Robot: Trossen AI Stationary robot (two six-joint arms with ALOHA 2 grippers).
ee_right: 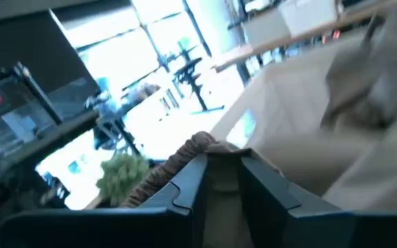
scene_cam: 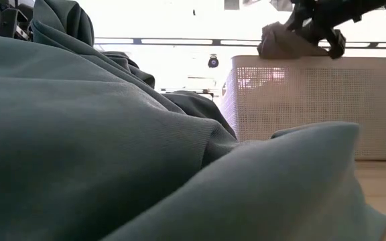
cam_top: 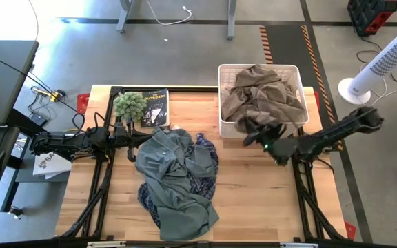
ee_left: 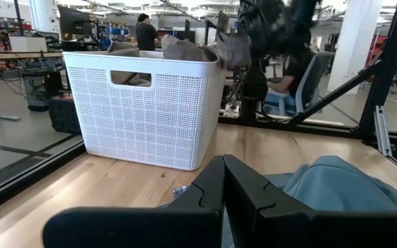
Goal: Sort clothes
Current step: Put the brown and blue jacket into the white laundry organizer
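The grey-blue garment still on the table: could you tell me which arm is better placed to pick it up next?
Probably the left. The left gripper sits shut at the grey-blue garment's edge, while the right gripper is at the basket, shut on the tan garment.

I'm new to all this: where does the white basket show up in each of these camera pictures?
High view: the white basket sits at the table's far right part, holding the tan-khaki garment.
Low view: right of middle, behind the grey-blue garment.
Left wrist view: left of centre, standing on the wood.
Right wrist view: too blurred to tell for sure.
Shared landmark: the tan-khaki garment, which the right end effector grips at the basket's rim.
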